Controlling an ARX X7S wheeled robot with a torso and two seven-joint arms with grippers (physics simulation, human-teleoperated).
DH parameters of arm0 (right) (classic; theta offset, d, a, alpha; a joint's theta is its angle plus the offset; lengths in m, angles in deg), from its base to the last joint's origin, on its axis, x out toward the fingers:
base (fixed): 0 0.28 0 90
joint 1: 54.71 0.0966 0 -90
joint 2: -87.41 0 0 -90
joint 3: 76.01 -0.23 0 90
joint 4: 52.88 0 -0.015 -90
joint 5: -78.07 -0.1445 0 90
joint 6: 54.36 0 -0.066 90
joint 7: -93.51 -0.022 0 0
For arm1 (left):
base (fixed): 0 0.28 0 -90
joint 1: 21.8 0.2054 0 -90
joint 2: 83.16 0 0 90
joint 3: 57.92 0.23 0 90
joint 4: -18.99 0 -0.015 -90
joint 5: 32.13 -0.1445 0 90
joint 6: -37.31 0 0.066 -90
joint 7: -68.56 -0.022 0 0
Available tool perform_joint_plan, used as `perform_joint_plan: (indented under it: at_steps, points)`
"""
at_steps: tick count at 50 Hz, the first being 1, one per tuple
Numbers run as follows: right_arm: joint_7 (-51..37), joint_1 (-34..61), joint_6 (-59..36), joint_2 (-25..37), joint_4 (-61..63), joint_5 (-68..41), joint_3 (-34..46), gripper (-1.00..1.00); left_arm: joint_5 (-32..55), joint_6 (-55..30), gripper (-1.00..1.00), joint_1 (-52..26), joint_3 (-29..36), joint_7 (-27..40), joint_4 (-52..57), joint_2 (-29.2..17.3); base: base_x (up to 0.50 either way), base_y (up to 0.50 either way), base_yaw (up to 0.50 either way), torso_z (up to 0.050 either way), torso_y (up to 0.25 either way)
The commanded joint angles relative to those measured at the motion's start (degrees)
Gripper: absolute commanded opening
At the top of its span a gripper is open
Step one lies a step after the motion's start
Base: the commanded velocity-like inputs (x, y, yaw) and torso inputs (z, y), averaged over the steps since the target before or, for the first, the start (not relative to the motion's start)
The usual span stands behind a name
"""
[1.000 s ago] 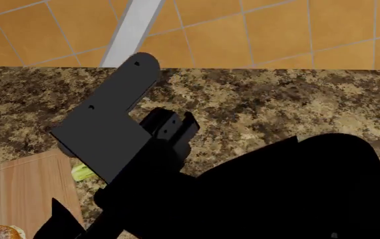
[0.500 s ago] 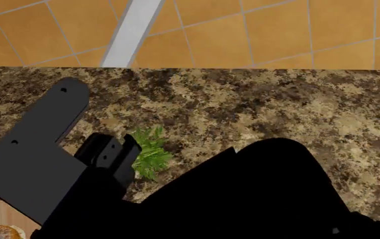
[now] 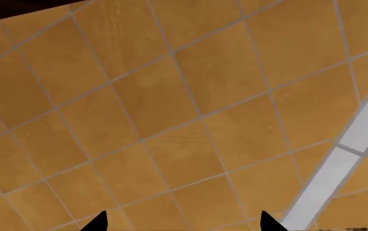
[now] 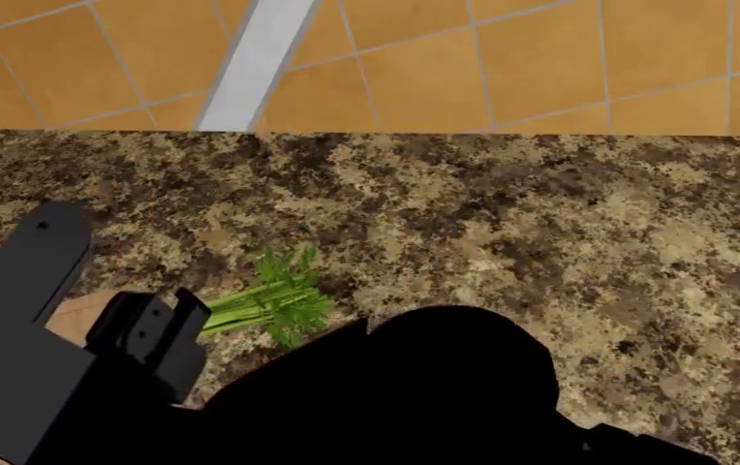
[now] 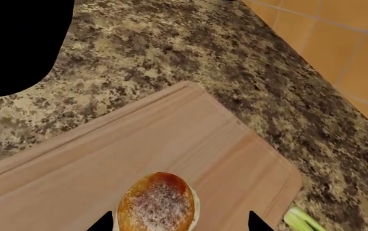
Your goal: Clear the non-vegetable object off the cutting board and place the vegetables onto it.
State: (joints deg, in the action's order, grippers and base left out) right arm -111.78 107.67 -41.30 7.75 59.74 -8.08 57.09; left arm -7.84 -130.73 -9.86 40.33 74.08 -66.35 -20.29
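The cupcake (image 5: 158, 202) sits on the cutting board (image 5: 171, 139), directly ahead of the right tool (image 5: 180, 222) and between its two dark fingertips, which stand apart with the cake's sugar-dusted top showing in the gap; nothing is gripped yet; the board itself lies on the speckled granite surface (image 5: 190, 53). Judged from its look, the cupcake is light but fragile: the domed top and frosting would smear or crumble under pressure, so the ribbed paper cup low on its sides seems the right place to take hold, with a gentle squeeze and the cake kept upright; the cup is barely visible from here, so the approach height cannot be confirmed. A pale green end of the celery stalk (image 5: 303, 220) shows just beyond the board's corner, off to one side of the right tool; in the head view its leafy top (image 4: 286, 295) lies on the surface; it should be stiff along the stalk, limp at the leaves, best gripped mid-stalk. The left tool (image 3: 180, 224) faces only orange wall tiles (image 3: 171, 96), its tips apart and empty; the dark green vegetable is not in view.
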Motion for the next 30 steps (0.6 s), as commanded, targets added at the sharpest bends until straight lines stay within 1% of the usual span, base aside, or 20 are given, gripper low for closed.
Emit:
perform_joint_plan:
  at_steps: [1,4,20,30]
  points:
    - [8.78,-0.18,1.86,-1.96,-1.08,10.34,4.12,1.00,-0.44,1.56,1.00,0.34,-1.26,-2.06,-0.52,0.85,0.00,0.00,0.00,0.000,0.000]
    - [9.01,-0.18,1.78,-2.61,-1.30,9.02,4.25,1.00,-0.42,1.56,1.00,0.12,-1.16,-2.04,-0.65,0.84,0.00,0.00,0.00,0.000,0.000]
    - [13.89,-1.22,5.21,-3.17,-3.61,12.66,8.44,1.00,0.03,1.15,1.00,0.34,-1.38,-1.85,0.22,0.30,0.00,0.00,0.00,0.000,0.000]
    - [14.40,-2.07,5.72,-2.96,-3.71,13.54,10.80,1.00,0.34,0.88,1.00,0.55,-1.75,-1.60,0.62,0.19,0.00,0.00,0.00,0.000,0.000]
